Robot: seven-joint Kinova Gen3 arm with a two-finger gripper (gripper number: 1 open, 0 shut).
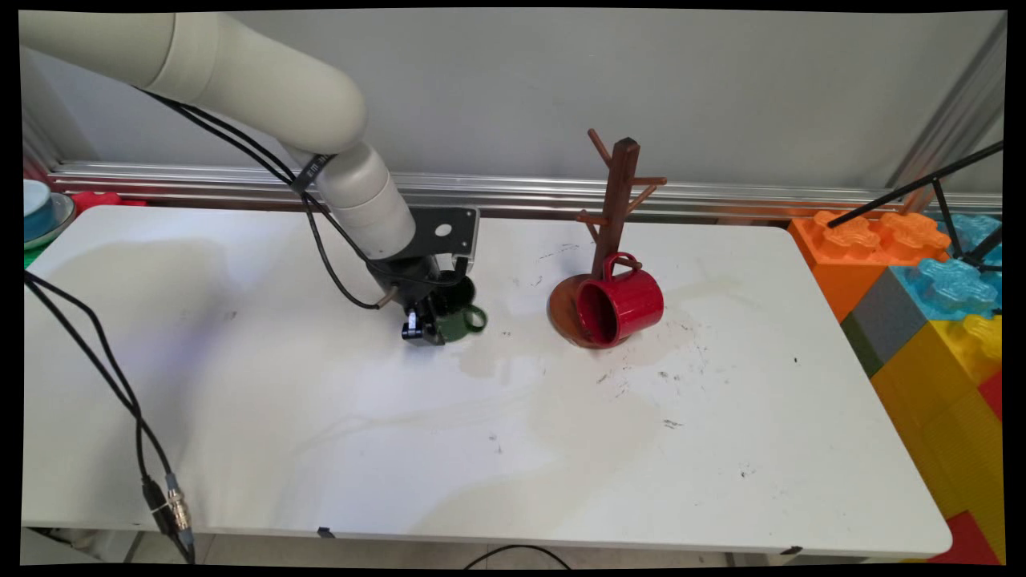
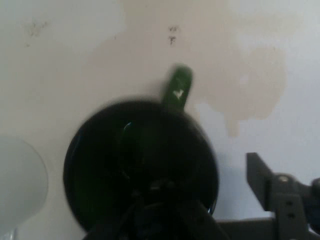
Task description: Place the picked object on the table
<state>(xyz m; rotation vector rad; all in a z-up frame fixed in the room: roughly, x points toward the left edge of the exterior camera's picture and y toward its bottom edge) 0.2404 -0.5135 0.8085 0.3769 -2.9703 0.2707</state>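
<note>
A dark green mug stands upright on the white table, its handle pointing right in the main view. My gripper is lowered onto the mug's left side. In the hand view I look down into the green mug. My gripper is open: one finger stands outside the rim, clear of the wall, and the other reaches into the mug's dark inside. To the right a red mug hangs by its handle on a wooden mug tree.
Large coloured toy blocks are stacked past the table's right edge, with a black tripod leg over them. Stacked dishes sit at the far left corner. Black cables hang over the table's left side.
</note>
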